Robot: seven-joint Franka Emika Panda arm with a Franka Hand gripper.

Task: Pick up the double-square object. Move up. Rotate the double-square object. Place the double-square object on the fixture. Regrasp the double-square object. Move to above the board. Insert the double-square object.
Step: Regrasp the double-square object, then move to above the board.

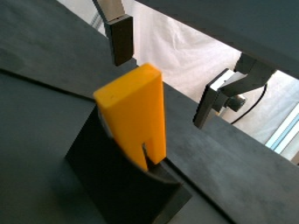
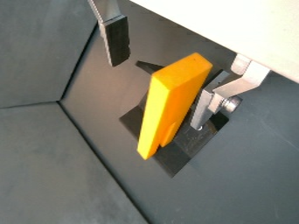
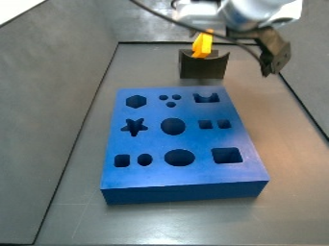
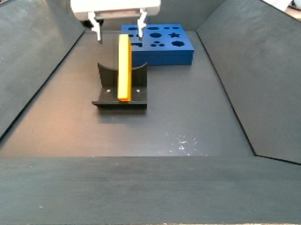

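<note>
The yellow-orange double-square object is standing upright in the dark fixture, at 12 o'clock from the blue board, with the gripper hanging open above it.

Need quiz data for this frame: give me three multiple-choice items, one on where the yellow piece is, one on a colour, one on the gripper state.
1. Where is the double-square object?
A. Lying flat on the board
B. Standing on the fixture
C. Lying on the bare floor

2. What colour is the board?
A. Blue
B. Red
C. Green

3. How does the gripper stand?
A. Shut on the piece
B. Open, fingers apart on either side of the piece
C. Shut on the fixture

Answers:
1 B: in both side views the piece stands on edge in the fixture, away from the board.
2 A: the slab with the shaped holes is blue in both side views.
3 B: in both wrist views the fingers show a gap to the piece on each side.
</note>
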